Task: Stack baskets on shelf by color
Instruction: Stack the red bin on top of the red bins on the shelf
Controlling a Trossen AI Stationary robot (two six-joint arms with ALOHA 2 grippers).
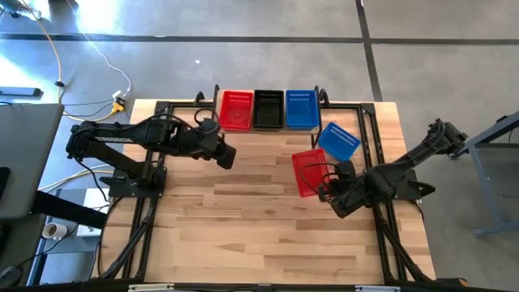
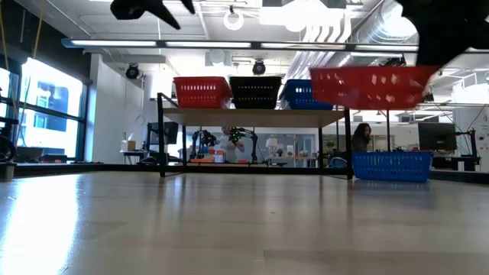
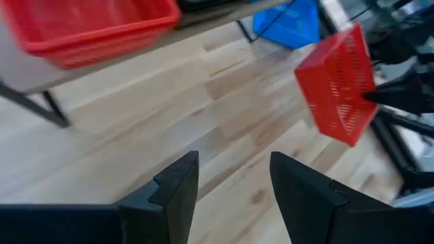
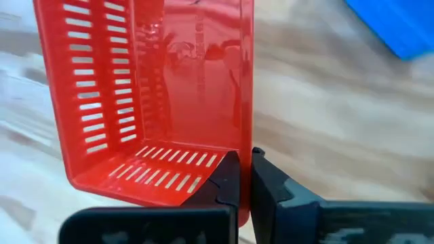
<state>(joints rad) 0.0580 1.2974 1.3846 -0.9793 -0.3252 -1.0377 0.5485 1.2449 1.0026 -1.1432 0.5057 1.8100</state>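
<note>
right gripper [image 4: 244,177] lifts red basket [image 4: 152,95], jaws clenched on its rim.
keep it level, nest squarely into shelf [image 2: 252,114] red stack [image 2: 202,92].

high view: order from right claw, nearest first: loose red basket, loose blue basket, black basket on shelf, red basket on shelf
1. Loose red basket: gripped by the right claw, lifted off the table.
2. Loose blue basket: on the table, just shelfward of the claw.
3. Black basket: shelf middle.
4. Shelf red basket: left end, farthest.

Glossy perforated plastic red basket [image 4: 156,95]
</note>
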